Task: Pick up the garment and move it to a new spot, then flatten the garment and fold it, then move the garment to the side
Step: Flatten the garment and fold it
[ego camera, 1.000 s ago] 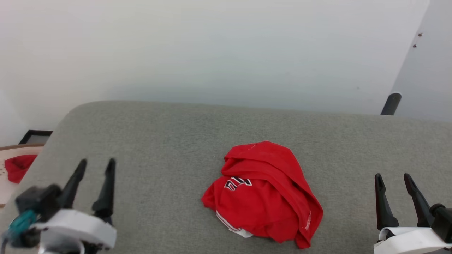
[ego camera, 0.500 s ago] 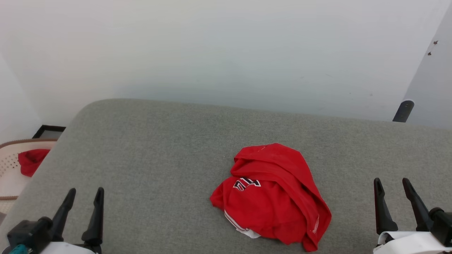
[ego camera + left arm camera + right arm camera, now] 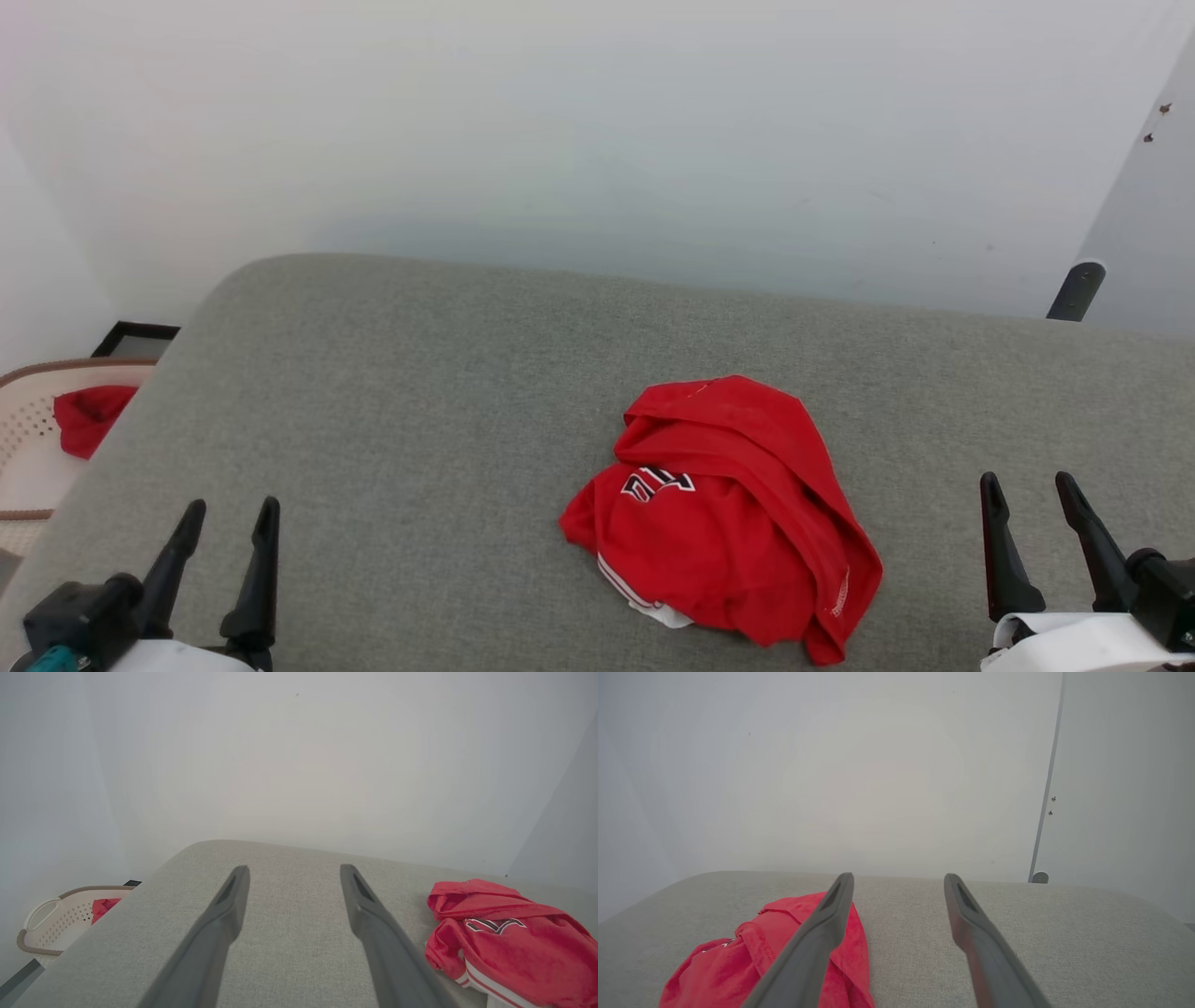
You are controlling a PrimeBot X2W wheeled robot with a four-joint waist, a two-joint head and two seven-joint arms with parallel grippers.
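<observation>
Cream perforated plastic forms the basket (image 3: 19,431) at the far left, which sits lower than the grey padded surface (image 3: 420,373) and just off its left edge; it has a brown rim, and the left wrist view shows a looped handle on its outer end. Inside it lies a small plain red cloth bundle (image 3: 87,417), crumpled against the side nearest the padded surface, with the rest of the basket's floor bare. Behind the basket a dark frame (image 3: 135,337) lies on the floor by the white wall (image 3: 597,140). Next comes the left gripper (image 3: 232,509) at the lower left, hovering over the padded surface with its two dark fingers spread wide apart, nothing between them, well apart from the shirt. Right of centre, the garment (image 3: 728,523) lies in a rumpled heap on the padded surface, near its front edge: bright red folds piled over each other, part of a black-and-white printed mark facing up, and a bit of white fabric with red-and-white stripes peeking out at the lower edge. Neither claw touches it. At the lower right the right gripper (image 3: 1026,483) is likewise spread wide and empty above the grey fabric, the heap lying off to its left. Beyond it a short dark post (image 3: 1075,290) stands against the wall.
</observation>
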